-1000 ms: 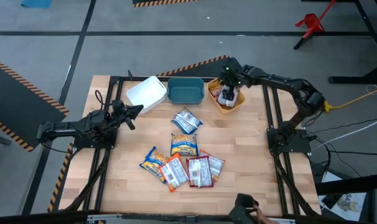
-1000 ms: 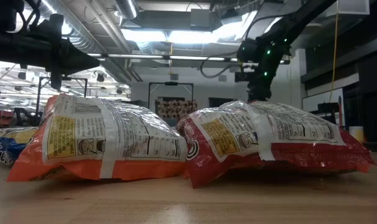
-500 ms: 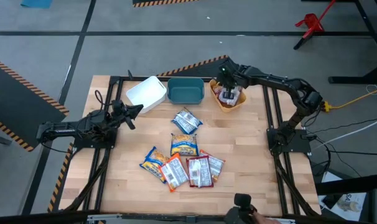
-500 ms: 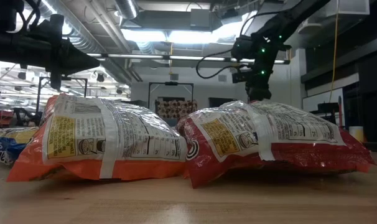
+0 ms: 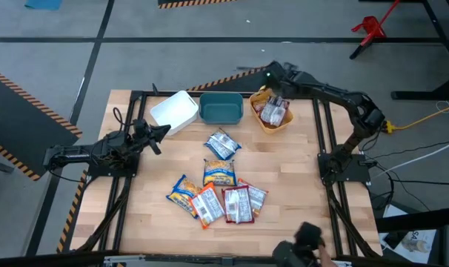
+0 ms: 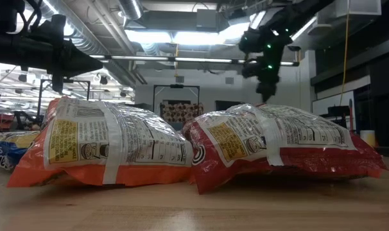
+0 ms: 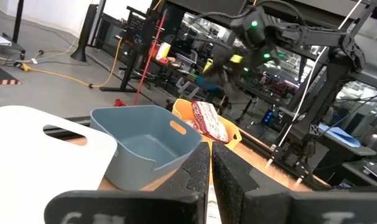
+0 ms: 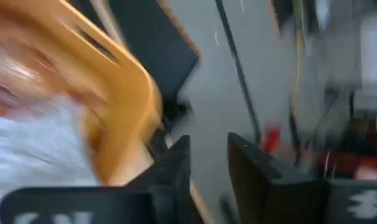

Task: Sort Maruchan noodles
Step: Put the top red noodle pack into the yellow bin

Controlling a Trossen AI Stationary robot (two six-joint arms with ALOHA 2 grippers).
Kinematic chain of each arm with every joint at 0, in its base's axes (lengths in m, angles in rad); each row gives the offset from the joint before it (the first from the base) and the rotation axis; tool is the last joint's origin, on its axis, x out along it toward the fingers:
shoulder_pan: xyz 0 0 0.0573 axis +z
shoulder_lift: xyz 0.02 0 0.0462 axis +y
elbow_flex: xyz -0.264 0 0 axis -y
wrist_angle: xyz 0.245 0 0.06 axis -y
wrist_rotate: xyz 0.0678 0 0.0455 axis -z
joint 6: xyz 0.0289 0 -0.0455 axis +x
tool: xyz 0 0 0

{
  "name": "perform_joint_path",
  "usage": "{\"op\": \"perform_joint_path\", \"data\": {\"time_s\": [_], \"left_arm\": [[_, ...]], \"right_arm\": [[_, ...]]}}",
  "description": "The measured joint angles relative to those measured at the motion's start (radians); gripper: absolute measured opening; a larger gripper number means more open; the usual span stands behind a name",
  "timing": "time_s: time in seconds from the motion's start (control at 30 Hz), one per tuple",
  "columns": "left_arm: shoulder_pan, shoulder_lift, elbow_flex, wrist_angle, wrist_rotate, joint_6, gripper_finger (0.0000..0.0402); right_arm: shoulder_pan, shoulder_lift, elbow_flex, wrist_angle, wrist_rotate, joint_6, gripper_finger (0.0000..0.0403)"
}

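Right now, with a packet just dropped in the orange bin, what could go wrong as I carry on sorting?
The red packet lies high in the orange bin; stacking more there may spill one over the rim. The remaining packets overlap in a heap, so a grab could drag a neighbour. The right claw sits past the table's far edge by the bin; swinging back low might clip the bin.

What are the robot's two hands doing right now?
Left gripper: shut, holding nothing, waiting at the table's left side.
Right gripper: open, holding nothing, above the orange bin.
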Motion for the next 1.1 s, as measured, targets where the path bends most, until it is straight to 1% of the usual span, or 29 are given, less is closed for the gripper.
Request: {"op": "perform_joint_path", "data": {"time_s": [0.03,0.07,0.13,0.23,0.3,0.43,0.63,0.93,1.1], "left_arm": [[0.0,0.0,0.0,0.0,0.001,0.0,0.0011],[0.0,0.0,0.0,0.0,0.001,0.0,0.0011],[0.0,0.0,0.0,0.0,0.002,0.0,0.0011],[0.0,0.0,0.0,0.0,0.002,0.007,0.0011],[0.0,0.0,0.0,0.0,0.002,0.021,0.0011],[0.0,0.0,0.0,0.0,0.002,0.024,0.0011],[0.0,0.0,0.0,0.0,0.002,0.024,0.0011],[0.0,0.0,0.0,0.0,-0.005,0.025,0.0011],[0.0,0.0,0.0,0.0,-0.005,0.025,0.0011]], "right_arm": [[-0.021,-0.001,0.0,-0.049,-0.002,0.049,0.0105],[-0.043,-0.001,-0.001,-0.104,-0.032,0.104,0.0114],[-0.088,-0.001,-0.02,-0.18,-0.128,0.2,0.0123],[-0.146,0.0,-0.065,-0.207,-0.23,0.283,0.0126],[-0.174,0.0,-0.086,-0.208,-0.266,0.306,0.0126],[-0.192,0.0,-0.104,-0.202,-0.314,0.307,0.0126],[-0.159,0.0,-0.104,-0.144,-0.456,0.274,0.0127],[-0.073,0.0,-0.104,0.039,-0.471,0.218,0.0127],[-0.045,0.002,-0.105,0.171,-0.536,0.194,0.0127]]}}
